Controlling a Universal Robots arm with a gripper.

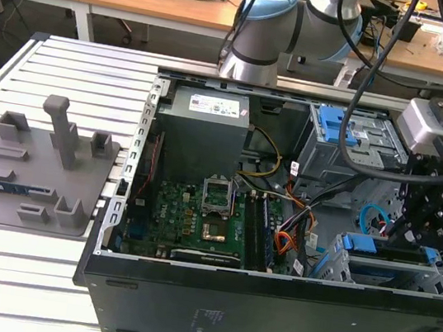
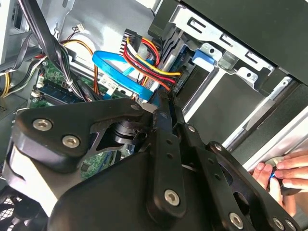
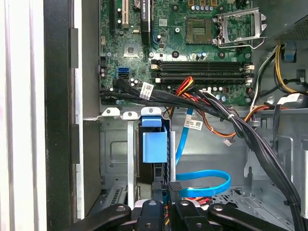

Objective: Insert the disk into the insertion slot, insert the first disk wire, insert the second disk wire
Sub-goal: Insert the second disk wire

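Hand at the drive cage
The black hand, seemingly closed on a connector, sits just behind the blue-framed silver disk in the grey perforated slot.

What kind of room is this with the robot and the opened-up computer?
Probably a robotics lab or workshop. An open computer case sits on a ribbed metal table, a robot arm rises behind it, and wooden desks strewn with cables stand behind.
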